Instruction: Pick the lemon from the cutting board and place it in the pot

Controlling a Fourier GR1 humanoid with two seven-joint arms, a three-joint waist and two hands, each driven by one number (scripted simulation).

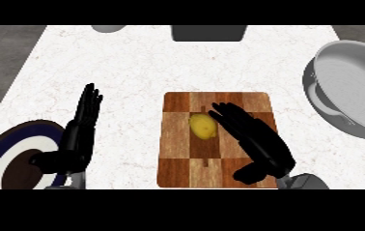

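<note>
A yellow lemon (203, 125) lies on the checkered wooden cutting board (178, 172) in the middle of the white counter. My right hand (255, 141) is open over the board's right half, its straight fingers stretched up-left beside the lemon, fingertips next to its right side. The grey metal pot (341, 86) stands at the right edge, partly cut off by the view. My left hand (77, 137) rests open at the lower left, fingers pointing up, well apart from the board.
A dark blue and white plate (21, 152) with a brown centre sits at the lower left edge, beside my left hand. A dark grey box (209, 32) and a pale round object (108, 28) stand at the counter's far edge.
</note>
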